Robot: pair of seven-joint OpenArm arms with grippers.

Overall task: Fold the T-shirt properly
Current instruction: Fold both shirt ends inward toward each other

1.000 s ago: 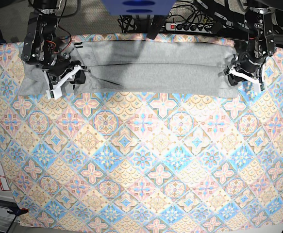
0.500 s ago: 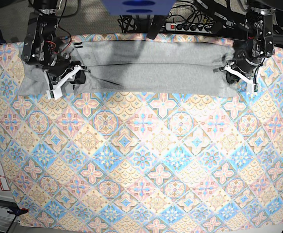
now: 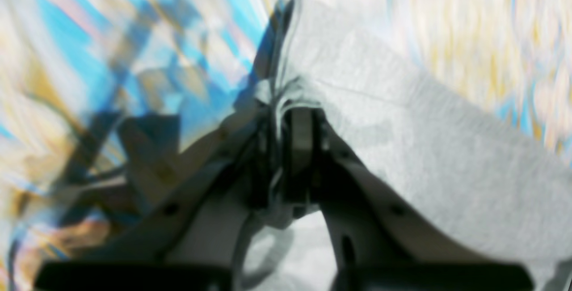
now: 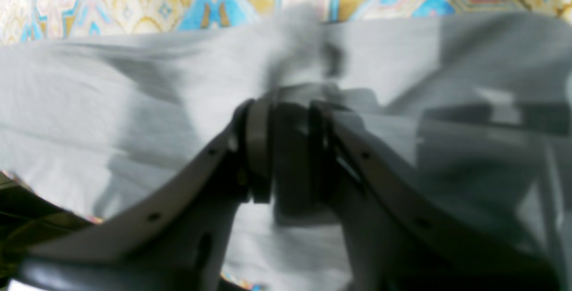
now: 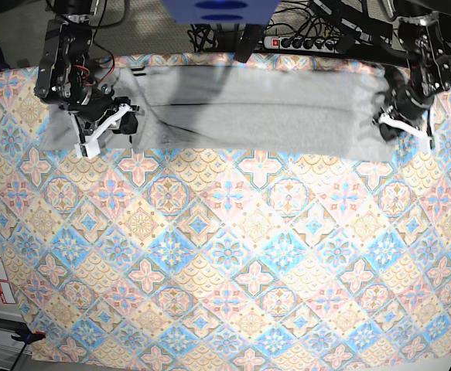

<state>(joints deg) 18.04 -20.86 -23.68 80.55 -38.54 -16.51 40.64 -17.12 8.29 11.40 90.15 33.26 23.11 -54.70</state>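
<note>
Only the left pincer pinched the T-shirt [image 5: 256, 108]. Left pincer [image 3: 290, 116] was pressed together on a bunched fold of grey cloth, its tips partly buried in it; the tablecloth [image 3: 111, 58] behind was smeared by blur. Right pincer [image 4: 286, 107] was part open at the cloth, though the contact itself was soft and hard to make out. From the base view the shirt lay stretched along the far edge of the tabletop, its lettering not visible.

Both arms are black metal frames with exposed red and black wiring; the right gripper [image 5: 105, 127] and left gripper [image 5: 399, 124] carry black fingers.
</note>
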